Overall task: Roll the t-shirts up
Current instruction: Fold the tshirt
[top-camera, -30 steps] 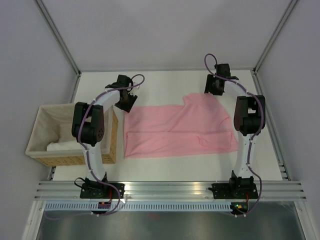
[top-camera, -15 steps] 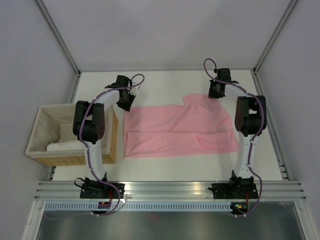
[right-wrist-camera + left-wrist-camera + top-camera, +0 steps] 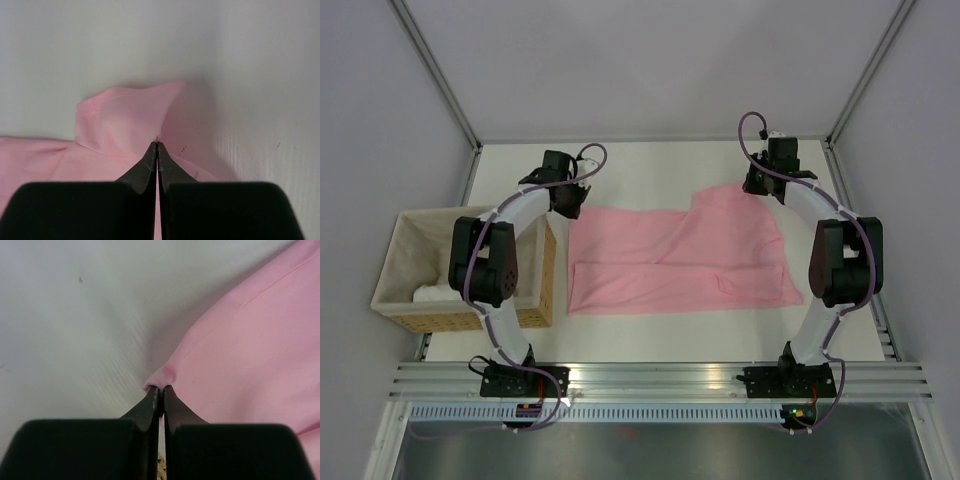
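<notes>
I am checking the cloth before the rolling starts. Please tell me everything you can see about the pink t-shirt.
The t-shirt is plain light pink, of soft thin fabric. It lies nearly flat on the white table as a wide band, with what looks like a sleeve jutting out at its far right corner and shallow creases across it. The left gripper is shut on a pinch of its far left corner; the right gripper is shut on fabric at that sleeve.

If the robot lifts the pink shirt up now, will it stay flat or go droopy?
Probably droopy: the t-shirt puckers into a soft bump where the left gripper pinches it, and folds up at the right gripper. It likely weighs little, since it lies thin and flat.
</notes>
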